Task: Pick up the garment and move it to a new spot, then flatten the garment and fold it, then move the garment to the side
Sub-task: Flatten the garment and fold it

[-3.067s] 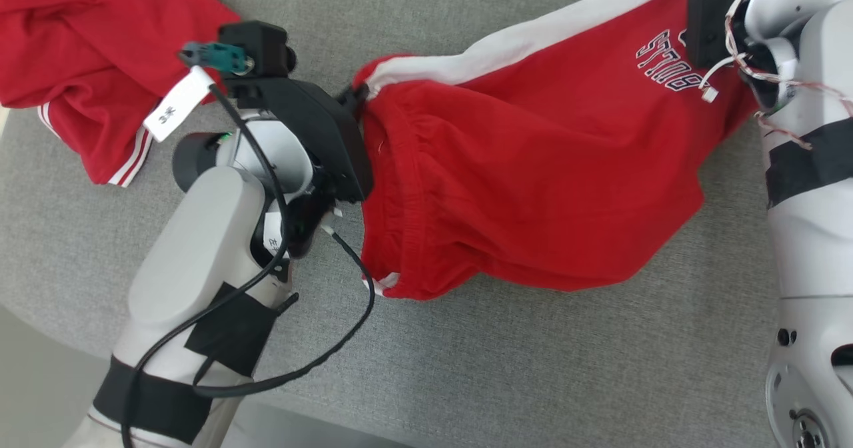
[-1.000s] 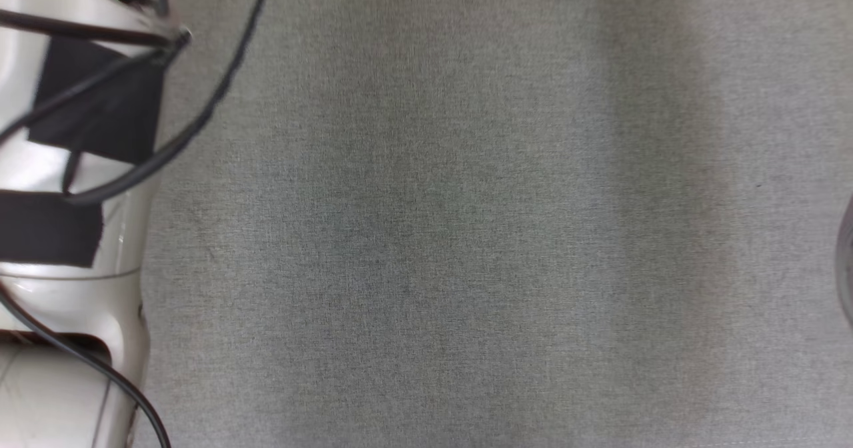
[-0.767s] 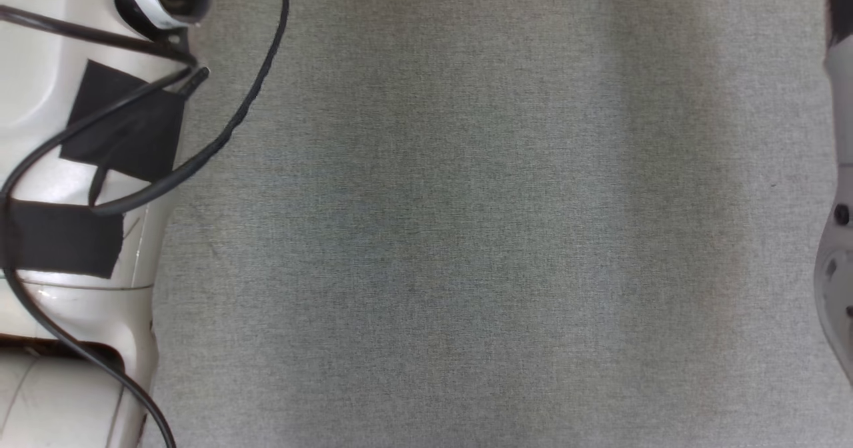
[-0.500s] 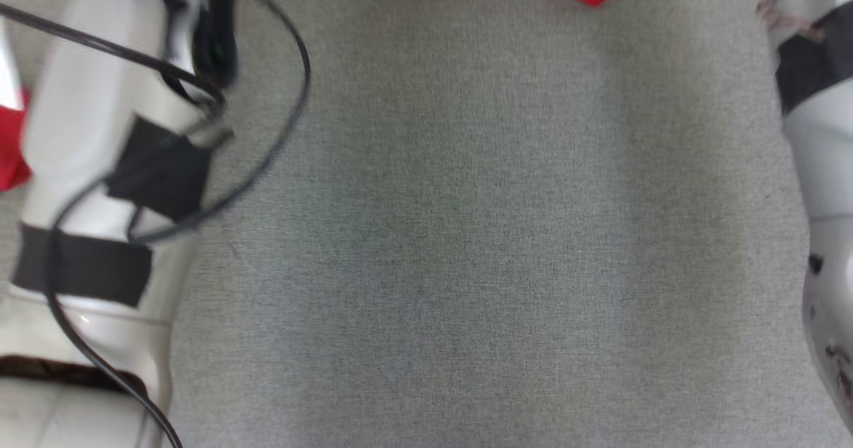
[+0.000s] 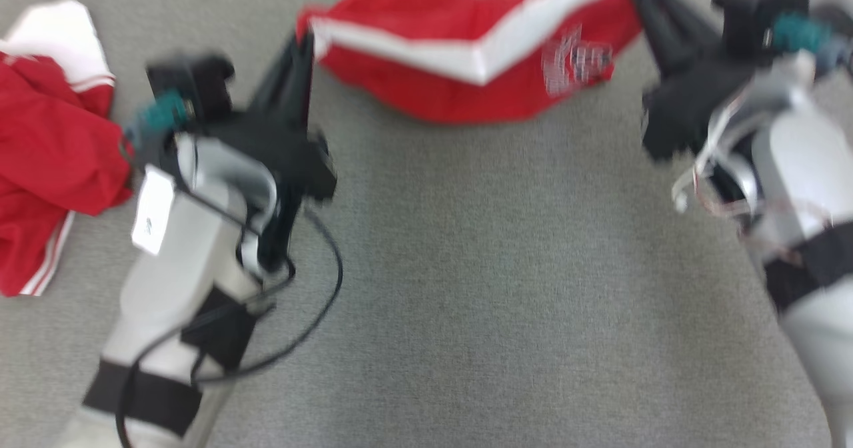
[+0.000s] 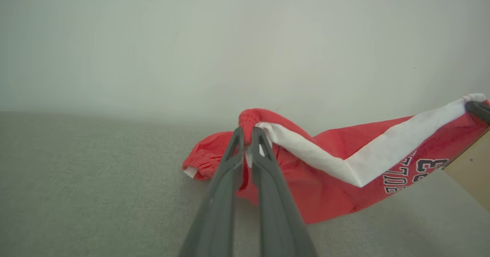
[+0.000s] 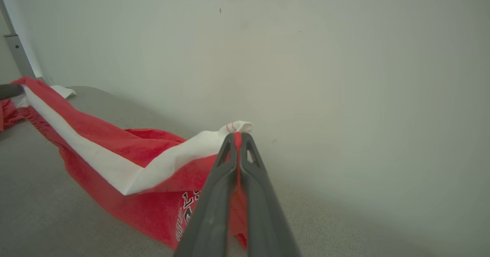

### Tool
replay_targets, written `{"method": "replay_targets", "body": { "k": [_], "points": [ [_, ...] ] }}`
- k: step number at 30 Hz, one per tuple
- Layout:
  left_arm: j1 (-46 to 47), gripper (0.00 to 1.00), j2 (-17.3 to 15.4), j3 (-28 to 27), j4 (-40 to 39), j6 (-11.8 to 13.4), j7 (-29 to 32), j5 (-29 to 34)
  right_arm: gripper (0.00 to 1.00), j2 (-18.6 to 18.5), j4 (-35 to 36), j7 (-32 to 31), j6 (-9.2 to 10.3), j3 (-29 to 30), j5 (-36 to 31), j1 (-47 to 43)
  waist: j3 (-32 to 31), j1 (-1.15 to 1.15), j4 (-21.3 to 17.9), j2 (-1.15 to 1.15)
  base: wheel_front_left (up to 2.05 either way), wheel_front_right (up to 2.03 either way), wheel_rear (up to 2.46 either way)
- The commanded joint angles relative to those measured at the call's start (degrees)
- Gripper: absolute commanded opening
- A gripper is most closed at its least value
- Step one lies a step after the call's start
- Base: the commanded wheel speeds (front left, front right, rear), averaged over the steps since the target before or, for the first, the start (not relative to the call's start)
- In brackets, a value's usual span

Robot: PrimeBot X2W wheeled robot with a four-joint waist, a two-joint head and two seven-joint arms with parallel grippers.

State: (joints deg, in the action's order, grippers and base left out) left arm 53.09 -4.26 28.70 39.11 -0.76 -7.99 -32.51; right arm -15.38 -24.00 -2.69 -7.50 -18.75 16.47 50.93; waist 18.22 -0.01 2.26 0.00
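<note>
Only readable txt is on the red garment (image 6: 329, 196): "ULL.." + "23", partly cut off. Arm tag (image 5: 152, 211) too blurry tbh.

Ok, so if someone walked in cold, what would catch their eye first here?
The red shorts with a white side stripe, strung across the top of the head view between the left gripper and the right gripper, each shut on one end, the middle sagging. Next, a second red garment crumpled at the left of the grey table.

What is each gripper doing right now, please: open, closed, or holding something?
Left gripper: shut on one end of the red shorts.
Right gripper: shut on the other end of the red shorts.
</note>
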Motion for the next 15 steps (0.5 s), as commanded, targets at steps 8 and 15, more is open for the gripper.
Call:
{"method": "replay_targets", "body": {
  "k": [8, 15],
  "points": [
    [-12.7, 0.0, -3.2, 4.2, -6.4, 2.6, 4.7, 1.8, 0.0, -4.0, 13.8, -11.3, 0.03, 3.8, 4.5, -19.1, -6.5, 0.01, 2.8, 0.0, 0.0, 0.0, 0.0],
    [-20.4, 0.0, -5.8, 6.8, -10.7, 2.5, 9.3, 1.0, 0.0, -3.1, 23.8, -22.9, 0.02, 8.3, 6.0, -33.4, -9.6, 0.01, 4.1, 0.0, 0.0, 0.0, 0.0]
  ]
}}
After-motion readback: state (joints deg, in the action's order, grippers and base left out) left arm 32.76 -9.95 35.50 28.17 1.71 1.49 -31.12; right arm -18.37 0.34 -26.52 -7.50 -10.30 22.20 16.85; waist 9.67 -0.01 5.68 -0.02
